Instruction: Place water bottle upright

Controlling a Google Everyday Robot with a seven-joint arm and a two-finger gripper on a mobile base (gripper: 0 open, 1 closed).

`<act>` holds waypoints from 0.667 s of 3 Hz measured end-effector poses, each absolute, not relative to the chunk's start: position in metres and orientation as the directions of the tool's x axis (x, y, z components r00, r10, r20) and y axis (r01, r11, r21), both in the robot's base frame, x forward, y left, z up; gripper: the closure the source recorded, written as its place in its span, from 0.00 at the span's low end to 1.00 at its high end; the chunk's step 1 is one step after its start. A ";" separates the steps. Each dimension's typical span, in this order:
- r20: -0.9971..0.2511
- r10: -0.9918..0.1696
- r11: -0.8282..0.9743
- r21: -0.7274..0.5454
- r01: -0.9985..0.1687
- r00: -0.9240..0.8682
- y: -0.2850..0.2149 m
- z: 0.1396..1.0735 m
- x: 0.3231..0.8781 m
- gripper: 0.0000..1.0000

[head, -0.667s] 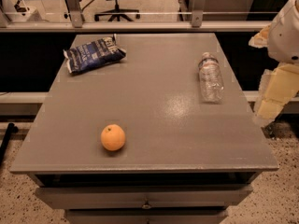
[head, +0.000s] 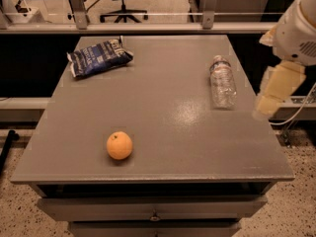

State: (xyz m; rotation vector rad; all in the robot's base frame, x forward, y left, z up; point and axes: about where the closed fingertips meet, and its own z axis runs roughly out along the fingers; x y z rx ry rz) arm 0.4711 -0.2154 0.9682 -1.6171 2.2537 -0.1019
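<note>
The water bottle [head: 222, 82] is a clear ribbed plastic bottle lying on its side on the right part of the grey table [head: 158, 107]. Its white cap points toward the far edge. My gripper [head: 262, 108] hangs at the right, cream-coloured, pointing down and to the left. It sits just beyond the table's right edge, to the right of the bottle's base and apart from it. It holds nothing that I can see.
An orange [head: 119, 145] sits near the front left of the table. A dark blue chip bag [head: 98, 57] lies at the back left. Drawers run below the front edge. A rail and an office chair stand behind the table.
My gripper has moved a little to the left and up, closer to the table's right edge and the bottle. The bottle, the orange and the bag have not moved.
</note>
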 end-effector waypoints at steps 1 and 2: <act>-0.312 -0.864 0.481 -0.274 -0.833 -0.396 -0.214 0.944 0.536 0.00; -0.361 -0.778 0.614 -0.262 -0.745 -0.514 -0.209 0.922 0.596 0.00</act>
